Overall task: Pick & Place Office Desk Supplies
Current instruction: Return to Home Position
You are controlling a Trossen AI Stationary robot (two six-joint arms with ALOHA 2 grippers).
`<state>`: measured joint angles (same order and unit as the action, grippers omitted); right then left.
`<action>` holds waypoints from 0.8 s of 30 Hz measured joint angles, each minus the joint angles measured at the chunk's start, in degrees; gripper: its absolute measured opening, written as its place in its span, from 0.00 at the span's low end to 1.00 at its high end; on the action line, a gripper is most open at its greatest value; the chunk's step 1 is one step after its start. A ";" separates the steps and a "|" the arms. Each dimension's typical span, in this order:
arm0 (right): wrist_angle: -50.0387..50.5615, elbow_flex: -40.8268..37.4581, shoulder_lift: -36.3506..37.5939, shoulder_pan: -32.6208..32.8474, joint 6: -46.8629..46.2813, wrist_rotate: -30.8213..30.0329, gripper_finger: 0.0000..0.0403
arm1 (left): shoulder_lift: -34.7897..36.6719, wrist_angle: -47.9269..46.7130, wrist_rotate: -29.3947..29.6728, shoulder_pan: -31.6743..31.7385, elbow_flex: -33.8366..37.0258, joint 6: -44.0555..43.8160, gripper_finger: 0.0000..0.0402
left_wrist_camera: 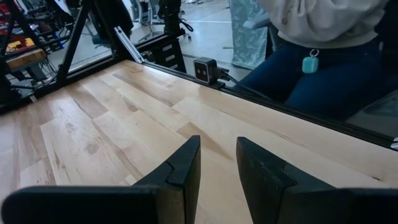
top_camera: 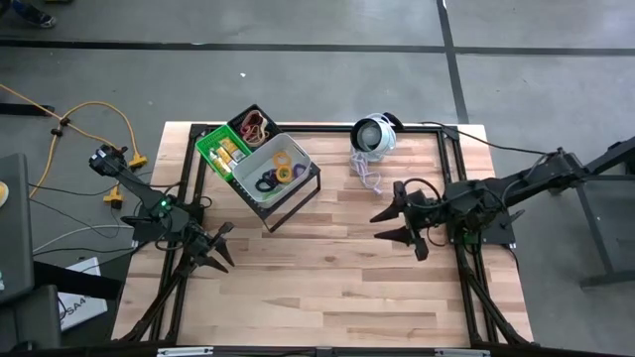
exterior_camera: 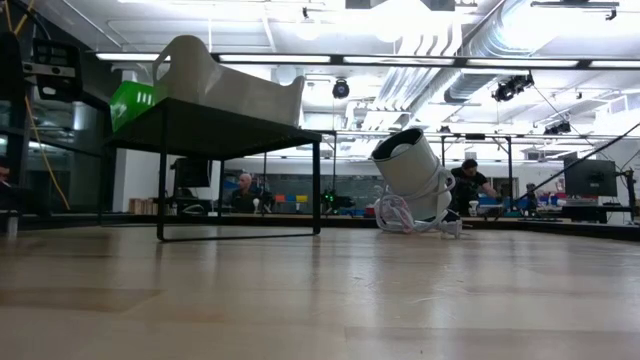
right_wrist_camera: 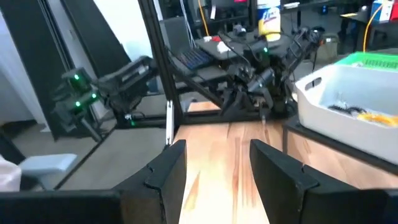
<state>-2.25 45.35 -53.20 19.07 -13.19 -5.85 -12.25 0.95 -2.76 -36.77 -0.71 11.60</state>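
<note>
A black mesh rack [top_camera: 298, 193] stands at the table's far left and carries three bins. The pale grey bin [top_camera: 266, 159] holds purple and orange loops [top_camera: 275, 176]. The green bin [top_camera: 213, 149] holds little yellow pieces [top_camera: 229, 151], and the black bin [top_camera: 243, 121] holds brownish loops [top_camera: 256, 125]. My left gripper [top_camera: 226, 246] hovers open over bare wood near the table's left edge, seen empty in its wrist view [left_wrist_camera: 217, 146]. My right gripper [top_camera: 377, 226] is open to the right of the rack and points toward the table's left, nothing between its fingers [right_wrist_camera: 217, 149].
A round white-and-black device [top_camera: 374, 134] with a coiled cord [top_camera: 367, 177] lies at the far right of the rack. A person's legs [left_wrist_camera: 323, 68] stand by the table edge beside a small camera [left_wrist_camera: 205, 68]. Bare wood [top_camera: 317, 278] spreads between the arms toward the near edge.
</note>
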 joint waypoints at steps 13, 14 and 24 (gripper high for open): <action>-9.37 -20.15 14.96 -3.17 -0.46 -0.01 0.41 | 0.00 0.00 0.01 0.00 0.00 0.00 0.24; -9.35 -21.42 16.10 -3.45 -0.45 0.04 0.41 | -0.02 0.00 0.01 0.00 0.00 0.00 0.24; -8.83 -33.91 29.19 -6.06 -0.46 -0.28 0.41 | 0.00 0.00 0.00 0.00 0.00 0.00 0.24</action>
<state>-11.08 11.44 -24.01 13.01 -13.66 -6.13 -12.25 0.95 -2.76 -36.77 -0.71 11.60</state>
